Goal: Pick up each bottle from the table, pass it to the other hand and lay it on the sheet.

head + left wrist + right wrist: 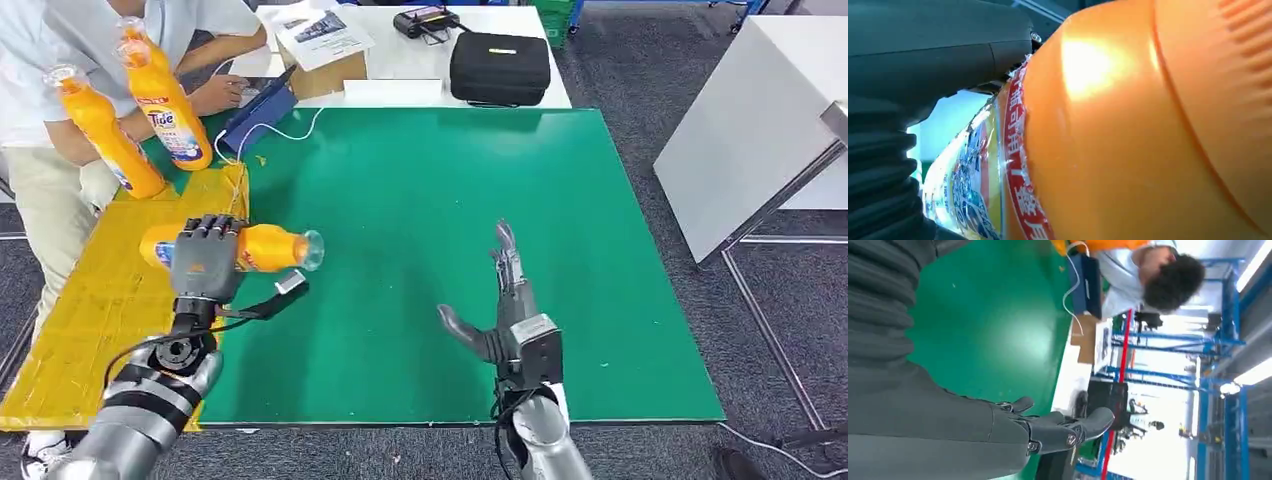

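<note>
Head view: the left robot hand [207,258] grips an orange bottle [262,247] lying sideways at the yellow sheet [90,310] edge on the green counter [420,210]. Right of the bottle, the right robot hand [503,290] is empty, fingers straight. A person (seated beyond the sheet) is behind two bottles [165,100].

Left wrist view: the bottle [1128,130] against the thumb [948,55].

Right wrist view: open fingers [1068,427] over the counter [993,330].

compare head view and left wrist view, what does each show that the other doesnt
Head view alone: the right hand open above the green table, the yellow sheet, and a person behind two more orange bottles. Left wrist view alone: the held bottle's label print close up, white characters on a red band. Both: the left hand gripping the orange bottle, lying sideways over the sheet's edge.
</note>
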You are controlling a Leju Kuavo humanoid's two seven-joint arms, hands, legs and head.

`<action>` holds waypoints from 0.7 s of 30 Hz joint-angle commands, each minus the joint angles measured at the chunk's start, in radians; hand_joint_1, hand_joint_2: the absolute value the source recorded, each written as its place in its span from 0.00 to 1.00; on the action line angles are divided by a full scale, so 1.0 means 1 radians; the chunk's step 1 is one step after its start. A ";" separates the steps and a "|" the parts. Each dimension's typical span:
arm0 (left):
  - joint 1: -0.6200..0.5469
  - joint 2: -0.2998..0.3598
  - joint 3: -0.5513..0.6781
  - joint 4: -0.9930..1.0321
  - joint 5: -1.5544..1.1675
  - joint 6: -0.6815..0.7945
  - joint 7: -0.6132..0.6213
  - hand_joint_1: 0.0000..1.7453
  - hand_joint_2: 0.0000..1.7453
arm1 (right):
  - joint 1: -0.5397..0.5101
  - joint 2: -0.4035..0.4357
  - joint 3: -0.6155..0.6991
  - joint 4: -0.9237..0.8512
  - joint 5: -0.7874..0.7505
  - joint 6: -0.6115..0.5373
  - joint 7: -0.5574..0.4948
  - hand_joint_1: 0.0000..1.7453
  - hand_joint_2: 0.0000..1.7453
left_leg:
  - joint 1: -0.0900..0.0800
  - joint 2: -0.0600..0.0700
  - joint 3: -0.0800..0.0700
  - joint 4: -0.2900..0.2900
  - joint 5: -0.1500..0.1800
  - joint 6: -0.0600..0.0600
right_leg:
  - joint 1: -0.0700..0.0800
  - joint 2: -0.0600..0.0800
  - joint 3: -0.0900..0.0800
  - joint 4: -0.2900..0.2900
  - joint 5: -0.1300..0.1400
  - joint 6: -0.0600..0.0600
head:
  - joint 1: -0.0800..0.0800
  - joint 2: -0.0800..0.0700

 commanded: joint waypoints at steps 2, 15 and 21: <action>-0.145 0.067 -0.155 0.375 0.048 0.005 0.007 1.00 1.00 | -0.017 -0.032 -0.024 -0.025 0.039 -0.022 -0.014 0.00 1.00 | 0.002 -0.002 0.005 0.001 -0.003 -0.001 | 0.001 0.001 0.007 -0.001 -0.003 -0.001 | 0.000 0.000; -0.188 0.071 -0.118 0.504 0.075 0.005 0.016 1.00 1.00 | -0.045 -0.042 0.034 0.021 0.083 -0.047 -0.009 0.00 1.00 | 0.002 0.000 0.000 0.000 -0.002 -0.001 | 0.001 0.002 0.001 -0.001 -0.001 -0.001 | 0.000 0.000; -0.144 0.024 0.031 0.471 0.168 0.005 -0.130 0.00 1.00 | -0.045 -0.053 0.045 0.024 0.095 -0.055 -0.008 0.00 1.00 | 0.002 -0.001 0.003 0.000 -0.003 -0.002 | 0.002 0.002 0.005 -0.001 -0.003 -0.001 | 0.000 0.000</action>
